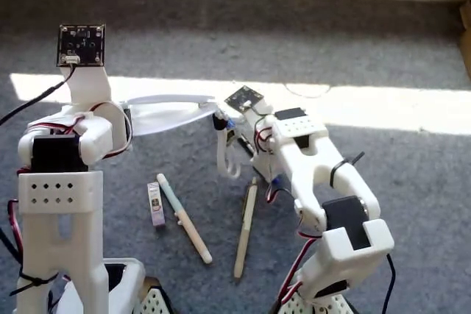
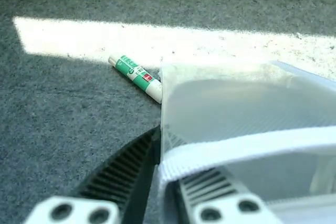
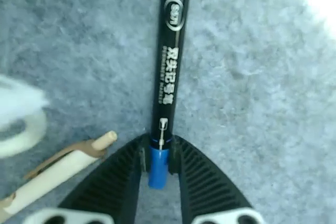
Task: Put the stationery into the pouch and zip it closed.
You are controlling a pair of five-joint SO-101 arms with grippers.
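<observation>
My left gripper (image 2: 164,153) is shut on the edge of the white mesh pouch (image 2: 241,108), holding it off the grey carpet; in the high view the pouch (image 1: 171,112) sticks out to the right of the left gripper (image 1: 129,121). My right gripper (image 3: 160,142) is shut on the blue end of a black marker (image 3: 169,72), close to the pouch's open tip. A green-and-white glue stick (image 2: 135,71) lies on the carpet beyond the pouch.
On the carpet between the arms lie a small purple-and-white stick (image 1: 155,204), a pale blue and cream pen (image 1: 184,218) and a beige pen (image 1: 245,229). The beige pen (image 3: 58,171) lies right beside my right gripper, near a white loop (image 3: 21,127). A sunlit band crosses the carpet.
</observation>
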